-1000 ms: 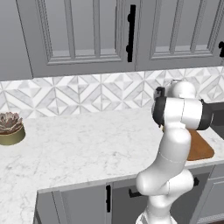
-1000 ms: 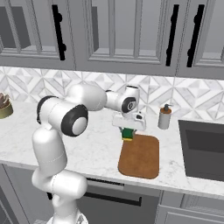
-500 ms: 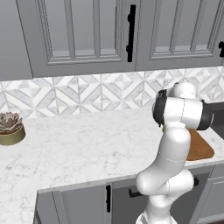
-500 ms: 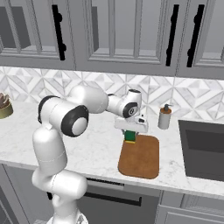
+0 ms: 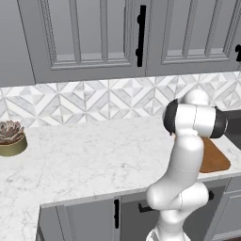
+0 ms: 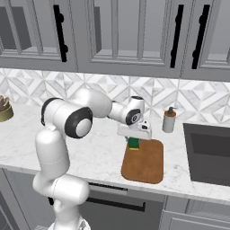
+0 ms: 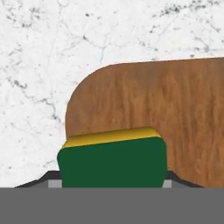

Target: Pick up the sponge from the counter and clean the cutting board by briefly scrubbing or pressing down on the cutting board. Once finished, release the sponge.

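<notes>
My gripper point(image 6: 133, 136) is shut on the sponge point(image 6: 133, 143), a small block with a dark green layer over a yellow one. It hangs at the far left corner of the reddish-brown cutting board point(image 6: 144, 162). In the hand view the sponge point(image 7: 113, 159) sits between my fingers, over a rounded corner of the cutting board point(image 7: 170, 109), with the white marble counter point(image 7: 39, 65) around it. Whether the sponge touches the wood I cannot tell. In the left base view my own arm hides the hand, and part of the cutting board point(image 5: 214, 158) shows past it.
A soap dispenser point(image 6: 169, 120) stands just behind the board to the right. A dark sink point(image 6: 210, 152) lies further right. A potted succulent point(image 5: 10, 137) sits far left on the counter point(image 5: 94, 155). Upper cabinets hang above the tiled backsplash.
The gripper with the sponge has moved slightly down and toward the board's far left corner. The base and the board have stayed still.
</notes>
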